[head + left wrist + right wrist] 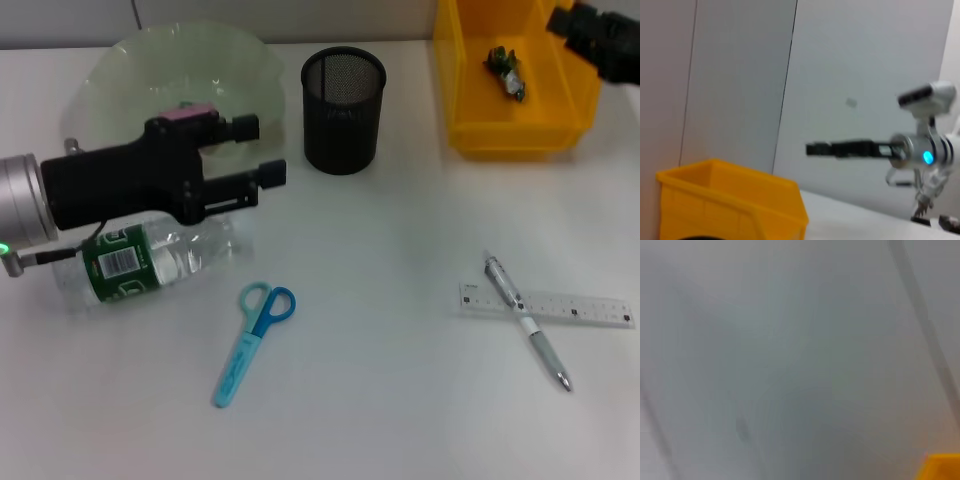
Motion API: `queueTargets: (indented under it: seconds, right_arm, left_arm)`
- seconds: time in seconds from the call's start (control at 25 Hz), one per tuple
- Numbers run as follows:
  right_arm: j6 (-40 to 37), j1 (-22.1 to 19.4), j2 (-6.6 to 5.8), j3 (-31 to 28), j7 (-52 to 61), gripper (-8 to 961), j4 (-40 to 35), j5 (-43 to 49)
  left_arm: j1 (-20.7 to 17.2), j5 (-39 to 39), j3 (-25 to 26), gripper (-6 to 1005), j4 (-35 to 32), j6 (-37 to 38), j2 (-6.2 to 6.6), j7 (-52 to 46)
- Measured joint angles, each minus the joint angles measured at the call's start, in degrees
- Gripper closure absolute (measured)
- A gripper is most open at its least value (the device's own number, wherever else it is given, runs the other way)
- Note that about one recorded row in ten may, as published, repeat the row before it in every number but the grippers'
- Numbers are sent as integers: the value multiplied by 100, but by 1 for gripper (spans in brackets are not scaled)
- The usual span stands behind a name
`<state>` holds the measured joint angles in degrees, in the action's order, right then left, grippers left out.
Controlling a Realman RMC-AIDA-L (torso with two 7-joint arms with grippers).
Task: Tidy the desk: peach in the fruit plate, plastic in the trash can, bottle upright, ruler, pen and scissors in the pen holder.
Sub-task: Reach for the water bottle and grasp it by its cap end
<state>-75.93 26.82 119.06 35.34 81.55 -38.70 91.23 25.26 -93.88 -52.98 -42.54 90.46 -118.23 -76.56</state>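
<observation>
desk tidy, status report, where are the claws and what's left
Left claw open, above the lying bottle. Right claw over yellow bin, plastic scrap inside. Scissors, pen, ruler on desk; pen holder unobstructed.

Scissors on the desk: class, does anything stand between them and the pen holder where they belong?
Nothing visible does. The scissors lie flat on bare desk, and the stretch up to the pen holder holds nothing.
</observation>
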Motion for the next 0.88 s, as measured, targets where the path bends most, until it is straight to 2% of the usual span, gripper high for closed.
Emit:
queueTargets:
  seconds: [0.16, 0.4, 0.48, 0.52, 0.76, 0.88]
  right_arm:
    - [-591, -202, 16, 16, -285, 502, 416, -150]
    - [-907, -359, 17, 35, -497, 448, 924, -151]
    - [-981, -377, 18, 19, -517, 351, 1065, -151]
    - [-1012, -378, 18, 6, -537, 302, 1123, -151]
    - [-1084, -357, 14, 13, -606, 303, 1334, -151]
    - [-1095, -293, 13, 3, -719, 303, 1512, -151]
  left_arm:
    - [10, -182, -25, 326, -405, -54, 44, -435]
    - [378, -1503, -56, 326, -1322, -145, 40, -1882]
    - [482, -1921, -118, 326, -1597, -134, 4, -2169]
    - [541, -2140, -194, 326, -1722, -141, -11, -2345]
    - [1053, -3541, -943, 329, -2133, -193, -20, -3440]
    - [1220, -3950, -1275, 333, -2227, -197, -29, -3793]
